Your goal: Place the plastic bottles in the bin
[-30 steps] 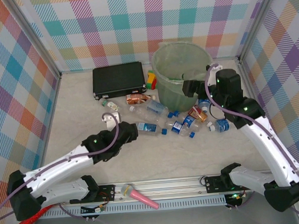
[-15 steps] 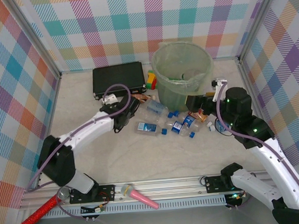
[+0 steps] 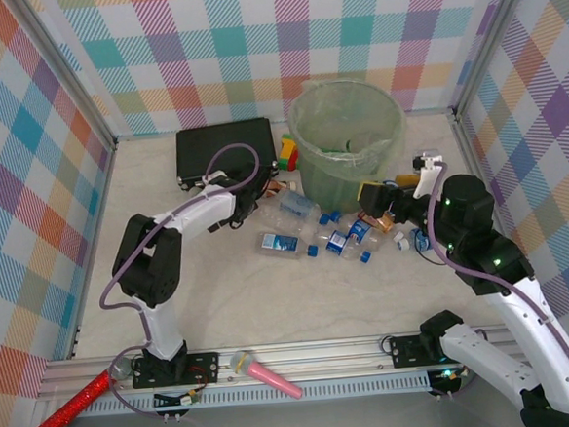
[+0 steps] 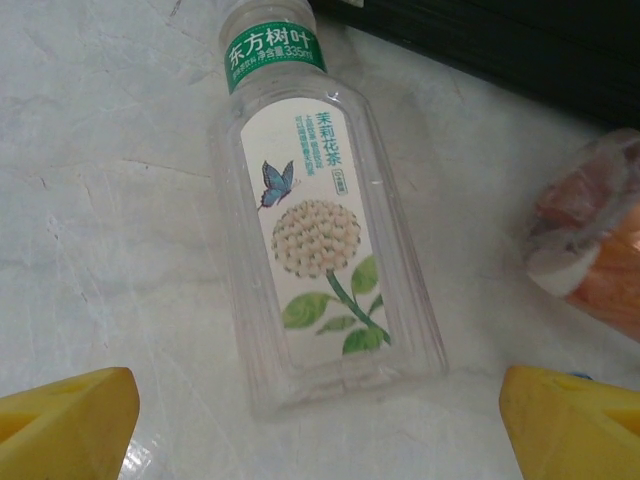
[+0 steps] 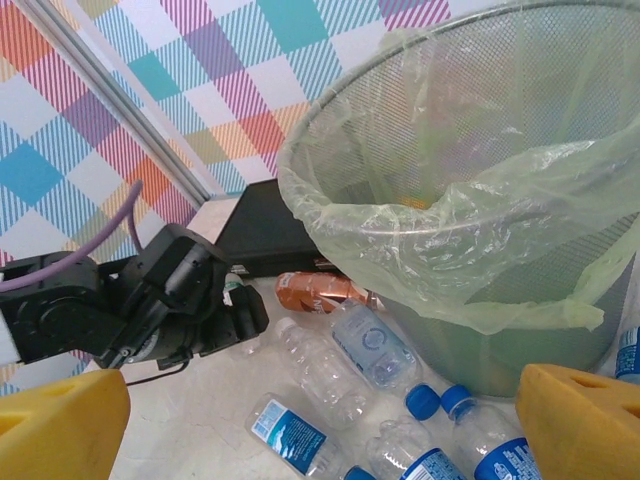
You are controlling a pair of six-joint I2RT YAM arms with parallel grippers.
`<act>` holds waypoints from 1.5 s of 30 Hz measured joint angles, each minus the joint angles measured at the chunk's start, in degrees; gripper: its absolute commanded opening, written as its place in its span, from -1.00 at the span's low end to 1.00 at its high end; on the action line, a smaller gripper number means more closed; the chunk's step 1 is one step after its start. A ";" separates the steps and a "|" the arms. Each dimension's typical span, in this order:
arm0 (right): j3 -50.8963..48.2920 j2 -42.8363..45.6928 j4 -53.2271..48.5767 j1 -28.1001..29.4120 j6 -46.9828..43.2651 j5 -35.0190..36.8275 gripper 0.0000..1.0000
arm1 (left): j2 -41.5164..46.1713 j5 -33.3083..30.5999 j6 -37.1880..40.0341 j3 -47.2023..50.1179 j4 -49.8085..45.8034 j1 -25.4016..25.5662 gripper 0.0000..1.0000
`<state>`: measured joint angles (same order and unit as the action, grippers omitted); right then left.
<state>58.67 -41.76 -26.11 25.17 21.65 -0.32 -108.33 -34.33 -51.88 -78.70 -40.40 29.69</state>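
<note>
Several plastic bottles are scattered mid-frame on the bench, bin just above them, top view. Left wrist: left claw is seen spread wide, empty, flower-labelled bottle framed between its tips. Right wrist: right claw is spread wide, empty, bin upper right.

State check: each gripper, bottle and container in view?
flower-label bottle: lying flat, not gripped
left gripper: open, fingers either side of flower-label bottle
right gripper: open, empty
copper-label bottle: crushed, on its side
bin: upright, lined
black case: closed
</note>
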 measured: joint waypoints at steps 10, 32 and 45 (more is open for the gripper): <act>-0.96 0.35 0.48 0.00 0.00 -0.02 0.98 | -5.73 1.95 0.31 -1.03 2.45 -3.61 0.69; -1.62 -2.03 1.25 0.00 0.04 -1.95 0.98 | -3.30 2.21 2.60 4.92 11.78 -4.20 -0.02; 3.56 -9.66 1.31 0.00 3.06 -10.69 0.98 | 28.11 11.69 9.75 20.72 16.83 -3.43 -0.01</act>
<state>62.24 -51.42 -24.80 25.17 24.71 -11.00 -80.23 -22.63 -42.13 -57.98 -23.57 26.26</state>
